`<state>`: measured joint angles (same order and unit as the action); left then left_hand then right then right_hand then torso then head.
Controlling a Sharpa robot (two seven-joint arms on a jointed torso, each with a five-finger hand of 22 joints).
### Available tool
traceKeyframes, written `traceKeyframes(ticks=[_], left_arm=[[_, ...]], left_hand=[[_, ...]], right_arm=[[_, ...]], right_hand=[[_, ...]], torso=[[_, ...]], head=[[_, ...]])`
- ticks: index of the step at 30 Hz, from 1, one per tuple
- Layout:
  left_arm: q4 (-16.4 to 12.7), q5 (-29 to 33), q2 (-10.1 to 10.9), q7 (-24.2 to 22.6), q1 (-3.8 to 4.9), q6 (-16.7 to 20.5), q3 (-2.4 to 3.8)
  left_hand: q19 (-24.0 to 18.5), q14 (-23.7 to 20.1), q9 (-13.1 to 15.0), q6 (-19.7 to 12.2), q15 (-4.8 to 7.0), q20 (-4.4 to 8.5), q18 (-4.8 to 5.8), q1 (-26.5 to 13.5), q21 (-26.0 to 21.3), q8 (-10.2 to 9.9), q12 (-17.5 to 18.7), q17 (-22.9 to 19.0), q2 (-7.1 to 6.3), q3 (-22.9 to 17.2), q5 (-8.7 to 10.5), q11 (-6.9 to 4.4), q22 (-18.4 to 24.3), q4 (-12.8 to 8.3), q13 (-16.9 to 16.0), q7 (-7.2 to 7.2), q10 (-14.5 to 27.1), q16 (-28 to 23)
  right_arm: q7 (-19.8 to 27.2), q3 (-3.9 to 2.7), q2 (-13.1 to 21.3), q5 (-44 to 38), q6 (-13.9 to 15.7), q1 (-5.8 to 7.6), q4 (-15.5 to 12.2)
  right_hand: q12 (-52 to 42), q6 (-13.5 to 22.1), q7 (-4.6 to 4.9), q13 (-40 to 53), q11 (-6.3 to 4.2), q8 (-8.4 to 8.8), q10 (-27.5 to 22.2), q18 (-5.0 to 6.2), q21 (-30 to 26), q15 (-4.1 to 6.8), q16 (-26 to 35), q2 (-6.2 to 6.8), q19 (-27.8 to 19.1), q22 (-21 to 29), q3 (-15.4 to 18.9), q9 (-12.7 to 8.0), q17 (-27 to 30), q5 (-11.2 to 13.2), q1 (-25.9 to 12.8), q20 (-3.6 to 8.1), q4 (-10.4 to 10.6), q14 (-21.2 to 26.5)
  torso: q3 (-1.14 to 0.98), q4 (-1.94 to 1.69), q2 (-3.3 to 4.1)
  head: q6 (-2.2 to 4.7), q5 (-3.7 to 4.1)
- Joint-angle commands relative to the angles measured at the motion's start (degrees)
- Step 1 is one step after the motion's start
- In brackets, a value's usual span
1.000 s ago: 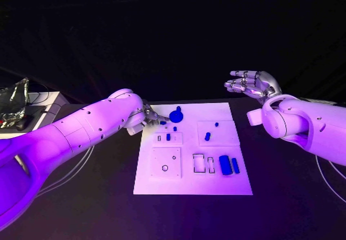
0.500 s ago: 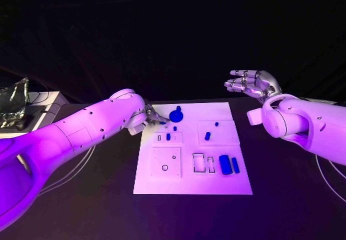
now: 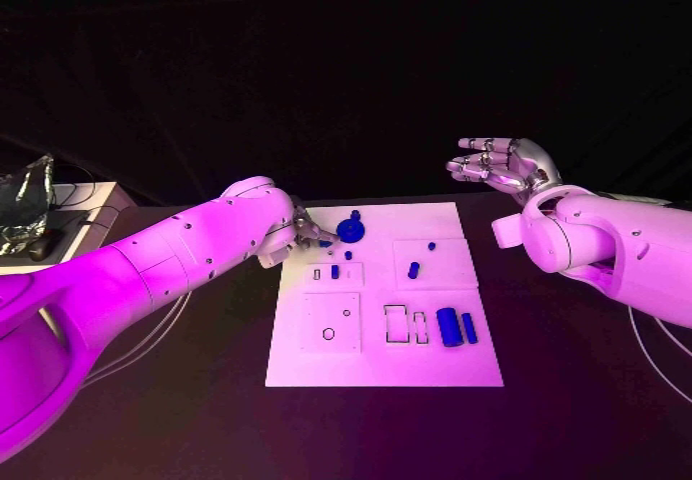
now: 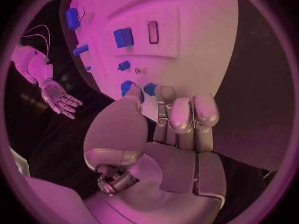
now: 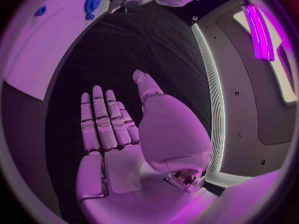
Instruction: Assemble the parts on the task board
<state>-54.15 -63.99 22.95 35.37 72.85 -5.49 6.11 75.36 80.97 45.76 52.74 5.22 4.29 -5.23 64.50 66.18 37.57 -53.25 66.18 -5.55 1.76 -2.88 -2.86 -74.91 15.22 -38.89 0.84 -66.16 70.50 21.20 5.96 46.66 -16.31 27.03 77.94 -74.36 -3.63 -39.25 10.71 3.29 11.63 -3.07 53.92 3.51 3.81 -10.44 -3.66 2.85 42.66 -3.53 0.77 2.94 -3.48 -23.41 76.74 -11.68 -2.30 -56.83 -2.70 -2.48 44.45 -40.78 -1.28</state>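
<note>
Nearest on the white task board (image 3: pixel 310 370), which lies mid-worktop (image 3: pixel 173 420), two upright blue blocks (image 3: pixel 457 327) stand beside two empty rectangular slots (image 3: pixel 405 325). Further back stands a short blue peg (image 3: pixel 414 270), then the round blue disc (image 3: pixel 352 232) near the far edge.

The step in hand looks like a pick at that far left corner. To do it well, the fingers should close squarely on one small piece (not nudging its neighbours) and lift straight up before carrying it to its slot.

The left hand (image 4: pixel 177 119) is loosely curled, its fingertips (image 4: pixel 206 115) over the board's edge beside a small blue part (image 4: pixel 149 88); I cannot tell whether it pinches anything. The right hand (image 3: pixel 500 165) is raised beyond the board, fingers spread, holding nothing.
</note>
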Motion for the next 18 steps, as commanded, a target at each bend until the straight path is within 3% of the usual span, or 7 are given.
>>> traceKeyframes(ticks=[1, 6, 12, 15, 18], left_arm=[[0.3, -1.4, -0.3, 1.3, -0.25, -1.4, -0.28], [1.0, -2.2, -0.6, 2.5, -0.06, -2.8, -0.47], [1.6, -2.6, -1.2, 3.4, 0.18, -4.0, -1.08], [1.9, -2.8, -1.6, 3.7, 0.25, -4.5, -1.49], [2.1, -2.8, -1.8, 3.8, 0.27, -4.9, -1.79]], left_hand=[[0.4, 0.3, -0.1, -0.3, -0.02, -0.01, 0.6, -0.2, -0.3, -0.3, 0.1, -0.1, -0.74, 0.0, -0.03, 0.31, -4.6, 1.0, 0.0, 0.07, 0.1, -0.4], [0.3, 0.2, -0.1, -0.4, -0.05, -0.05, 0.57, -0.9, -0.4, -0.4, 0.2, -0.2, -0.84, 0.1, -0.02, 0.35, -4.6, 1.1, 0.0, 0.11, 0.2, -0.5], [0.4, 0.2, -0.1, -0.4, -0.07, -0.08, 0.57, -1.0, -0.4, -0.4, 0.1, -0.2, 0.12, -0.6, -0.05, 0.34, -4.7, 1.0, 0.0, 0.1, 0.2, -0.5], [0.4, 0.3, -0.1, -0.2, -0.04, -0.11, 0.58, -0.2, -0.4, -0.2, 0.1, -0.1, 1.07, -2.1, -0.06, 0.29, -4.7, 0.6, 0.0, 0.03, 0.1, -0.4], [0.5, 0.3, 0.0, -0.1, -0.03, -0.14, 0.57, 0.3, -0.4, -0.1, 0.1, -0.1, 1.02, -4.9, -0.06, 0.28, -4.8, 0.2, 0.1, 0.05, 0.1, -0.4]], right_arm=[[0.4, -0.03, 0.0, -0.2, -0.9, 0.04, -0.1], [0.3, -0.03, 0.0, -0.2, -1.0, 0.04, -0.1], [0.3, -0.03, -0.1, -0.2, -1.1, 0.04, -0.1], [0.2, -0.03, -0.1, -0.2, -1.2, 0.04, -0.1], [0.2, -0.03, -0.1, -0.2, -1.2, 0.05, 0.0]], right_hand=[[0.3, -0.4, 3.41, 0.0, -0.17, 0.29, 0.3, 0.06, -0.1, 0.13, 0.2, -0.32, -0.2, 0.1, 0.2, 0.0, 0.1, -0.3, -0.5, 0.21, -0.2, -0.3], [0.3, -0.4, 3.41, 0.0, -0.17, 0.29, 0.3, 0.06, -0.1, 0.13, 0.2, -0.32, -0.2, 0.1, 0.2, 0.0, 0.1, -0.3, -0.5, 0.21, -0.2, -0.3], [0.3, -0.4, 3.41, 0.0, -0.17, 0.29, 0.3, 0.06, -0.1, 0.13, 0.2, -0.32, -0.2, 0.1, 0.2, 0.0, 0.1, -0.3, -0.5, 0.21, -0.2, -0.3], [0.2, -0.7, 3.37, 0.0, -0.21, 0.27, 0.6, 0.03, -0.1, 0.15, 0.2, -0.39, -0.2, 0.1, 0.3, 0.0, 0.1, -0.3, -0.5, 0.22, -0.1, -0.5], [0.2, -0.7, 3.37, 0.0, -0.21, 0.27, 0.6, 0.03, -0.1, 0.15, 0.2, -0.39, -0.2, 0.1, 0.3, 0.0, 0.1, -0.3, -0.5, 0.22, -0.1, -0.5]], torso=[[-0.03, 0.0, -0.05], [-0.02, -0.03, -0.09], [-0.04, 0.01, -0.06], [-0.02, 0.05, -0.03], [-0.01, 0.09, -0.01]], head=[[-0.13, 0.05], [-0.19, 0.15], [-0.19, 0.12], [-0.21, 0.14], [-0.18, 0.16]])
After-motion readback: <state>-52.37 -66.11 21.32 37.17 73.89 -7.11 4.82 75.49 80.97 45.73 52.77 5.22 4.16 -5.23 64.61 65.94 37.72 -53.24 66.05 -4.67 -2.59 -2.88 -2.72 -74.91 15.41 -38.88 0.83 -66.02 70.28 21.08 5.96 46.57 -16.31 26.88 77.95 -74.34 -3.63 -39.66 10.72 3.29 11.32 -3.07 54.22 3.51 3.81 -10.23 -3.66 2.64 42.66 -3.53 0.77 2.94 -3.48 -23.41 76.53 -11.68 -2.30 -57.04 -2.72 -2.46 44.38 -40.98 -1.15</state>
